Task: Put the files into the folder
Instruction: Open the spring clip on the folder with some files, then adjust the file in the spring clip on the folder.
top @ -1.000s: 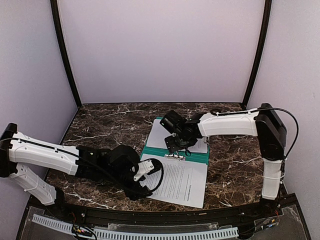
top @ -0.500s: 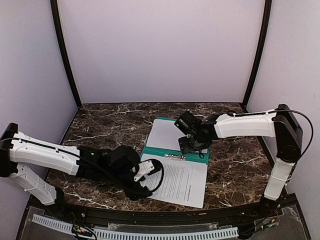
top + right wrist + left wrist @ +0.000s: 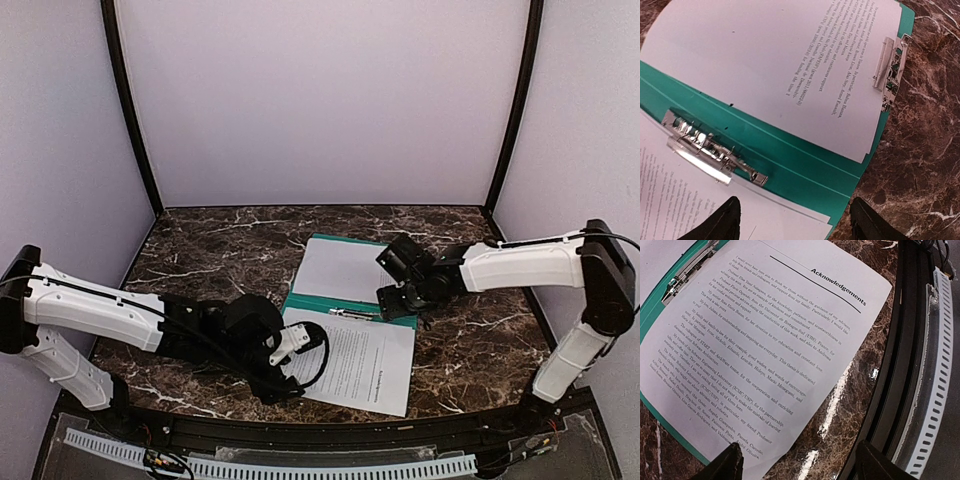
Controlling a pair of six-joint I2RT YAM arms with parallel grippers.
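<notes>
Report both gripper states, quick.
Left gripper: open, holding nothing, at the printed sheet edge.
Right gripper: open, holding nothing, above the green folder.

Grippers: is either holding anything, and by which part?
Nothing is held. The left gripper hangs open over the printed sheet, the right gripper over the green folder.

Bright, even light; glare streaks the dark marble tabletop [image 3: 840, 390].
</notes>
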